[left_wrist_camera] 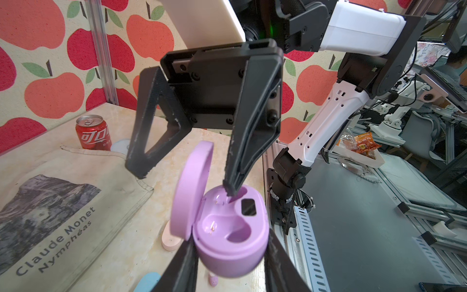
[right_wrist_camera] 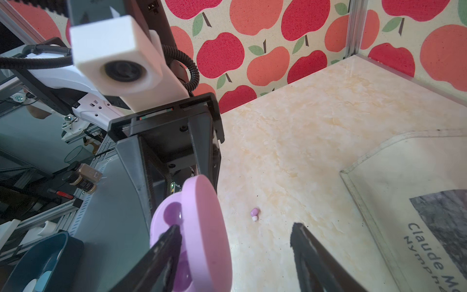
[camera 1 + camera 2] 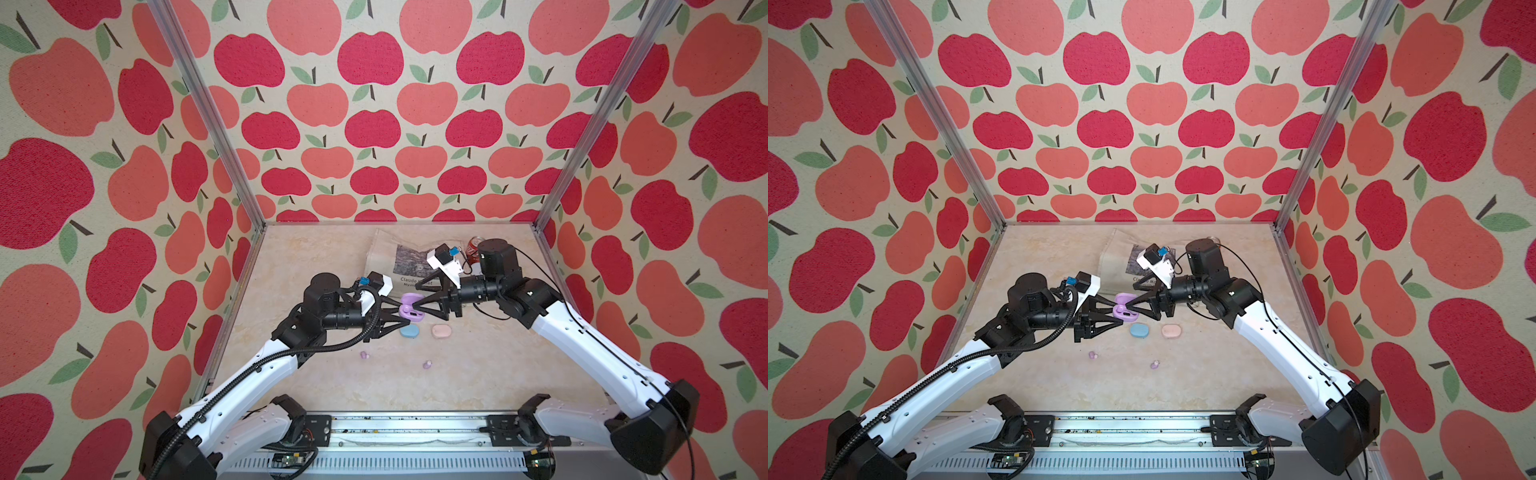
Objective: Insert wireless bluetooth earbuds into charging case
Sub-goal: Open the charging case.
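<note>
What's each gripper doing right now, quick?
Left gripper: shut on the lilac case, which has its lid open.
Right gripper: open, holding nothing; one fingertip dips into the case.

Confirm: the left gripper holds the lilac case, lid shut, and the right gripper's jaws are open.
Wrong on the lid: it stands open, as the left wrist view shows. The left gripper holds the lilac case; the right gripper's jaws are open.
</note>
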`<state>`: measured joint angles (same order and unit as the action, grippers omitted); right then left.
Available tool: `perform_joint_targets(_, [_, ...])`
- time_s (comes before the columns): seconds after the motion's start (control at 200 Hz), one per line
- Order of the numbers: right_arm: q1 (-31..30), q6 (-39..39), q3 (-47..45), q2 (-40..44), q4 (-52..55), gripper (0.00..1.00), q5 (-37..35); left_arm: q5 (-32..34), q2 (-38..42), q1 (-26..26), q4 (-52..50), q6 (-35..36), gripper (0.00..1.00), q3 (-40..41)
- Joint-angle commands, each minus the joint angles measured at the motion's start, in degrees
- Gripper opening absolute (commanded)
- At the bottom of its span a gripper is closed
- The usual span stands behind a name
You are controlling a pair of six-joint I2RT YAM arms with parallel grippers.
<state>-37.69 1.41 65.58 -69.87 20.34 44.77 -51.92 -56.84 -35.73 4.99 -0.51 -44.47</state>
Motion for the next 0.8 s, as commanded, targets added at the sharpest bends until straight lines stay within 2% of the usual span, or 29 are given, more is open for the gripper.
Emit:
perform_joint_targets(0.0, [0.41,0.23,-1.01,0.94,-1.43,0.71,-2.06,-1.17,0.98,-0.32,1.59,-0.44,0.01,-2.03])
perform_joint_targets(0.065, [0.37,0.34,-1.23,0.96,-1.49,0.67,-1.82,-0.94,0.94,-0.47,1.94,-0.72,0.01,-2.03])
perform_joint_targets(0.235, [0.36,0.8,-1.36,1.69,-1.77,0.48,-1.26,0.05,0.56,-0.4,2.21,-1.72,0.02,-2.1])
perform_joint_targets(0.455, [0.42,1.08,-2.2,3.43,-2.49,0.14,-1.52,1.28,-0.53,-0.4,2.52,-3.74,0.06,-2.47])
perform_joint_targets(0.51, [0.39,1.09,-2.55,4.05,-2.93,0.12,-1.91,2.02,-0.64,-0.44,2.65,-4.33,0.13,-2.55])
perform_joint_targets(0.655, [0.41,1.79,-2.92,5.75,-3.33,0.08,-3.34,7.35,0.7,-0.44,1.31,-5.32,0.5,-2.54])
perform_joint_targets(0.795, [0.4,3.03,-2.53,6.89,-2.27,0.05,-4.81,11.99,3.56,-0.43,-0.21,-4.89,0.67,-2.29])
